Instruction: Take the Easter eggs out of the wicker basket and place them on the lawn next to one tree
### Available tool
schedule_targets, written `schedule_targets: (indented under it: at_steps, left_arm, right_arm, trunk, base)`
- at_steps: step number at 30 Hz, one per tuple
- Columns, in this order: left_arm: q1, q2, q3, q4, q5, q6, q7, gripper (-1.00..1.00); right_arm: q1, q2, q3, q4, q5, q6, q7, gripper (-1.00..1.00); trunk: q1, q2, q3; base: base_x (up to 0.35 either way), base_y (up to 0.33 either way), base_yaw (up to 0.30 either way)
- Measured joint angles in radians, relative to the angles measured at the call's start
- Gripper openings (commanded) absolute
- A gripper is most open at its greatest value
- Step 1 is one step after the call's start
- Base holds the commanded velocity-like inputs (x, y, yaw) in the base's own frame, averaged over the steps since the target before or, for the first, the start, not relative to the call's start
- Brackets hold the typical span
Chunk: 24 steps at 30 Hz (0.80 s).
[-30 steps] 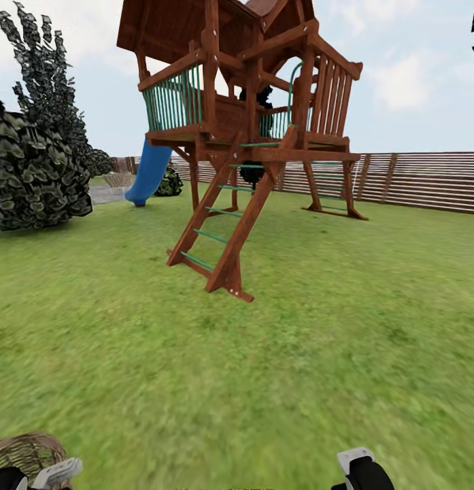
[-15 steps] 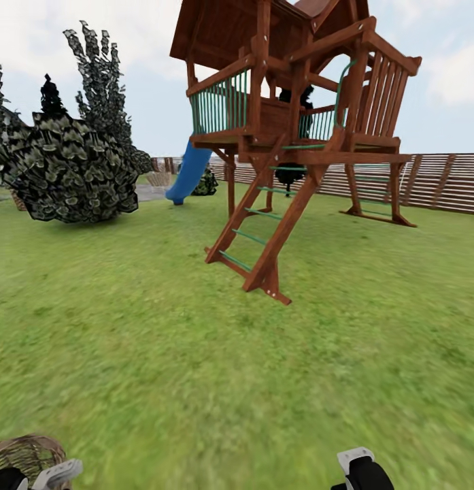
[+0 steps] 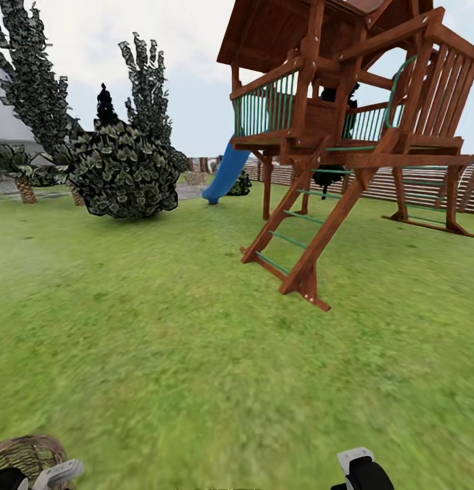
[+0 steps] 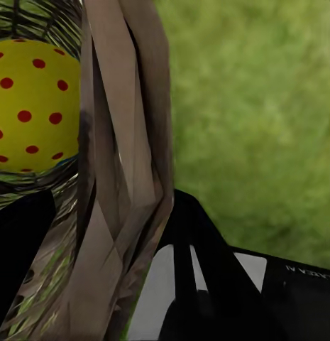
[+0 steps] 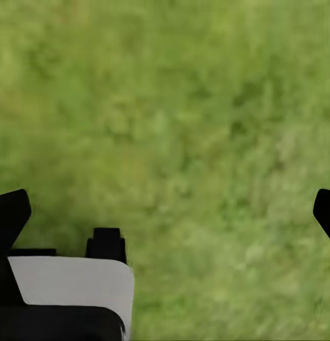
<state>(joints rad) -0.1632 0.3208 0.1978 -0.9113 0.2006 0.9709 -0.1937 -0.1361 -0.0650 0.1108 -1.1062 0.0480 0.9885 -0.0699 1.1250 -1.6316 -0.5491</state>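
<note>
My left gripper (image 3: 34, 475) is shut on the wicker basket (image 3: 24, 452) at the head view's lower left corner. In the left wrist view the woven rim (image 4: 125, 163) runs between the left gripper's black fingers (image 4: 207, 284). A yellow Easter egg (image 4: 33, 114) with red dots lies inside the basket, and the rest of the inside is hidden. My right gripper (image 5: 165, 206) is open over bare lawn (image 5: 179, 106), at the head view's lower right (image 3: 359, 469). The lawn (image 3: 196, 354) stretches ahead. Trees are in view at the left.
A wooden play tower (image 3: 345, 122) with a ladder (image 3: 291, 245) and blue slide (image 3: 226, 173) stands ahead to the right. A dark round bush (image 3: 124, 173), dark cypresses (image 3: 32, 82) and a small palm (image 3: 19, 170) stand at the left. A slatted fence (image 3: 413, 184) runs behind.
The camera has turned left, so the tower and bushes have slid right in the picture and the palm has come into view. Both grippers and the basket keep their places in the frame.
</note>
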Motion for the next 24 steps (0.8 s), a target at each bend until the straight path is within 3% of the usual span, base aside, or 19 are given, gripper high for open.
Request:
schedule_targets:
  at_steps: [24]
  left_arm:
    - [0.0, -0.002, 0.0, 0.0, -0.002, 0.0, -0.001, -1.0]
  right_arm:
    - [0.0, 0.002, 0.015, 0.0, -0.001, 0.0, 0.0, 1.0]
  trunk:
    - [-0.092, 0.168, 0.075]
  base:
    - [-0.107, 0.26, 0.291]
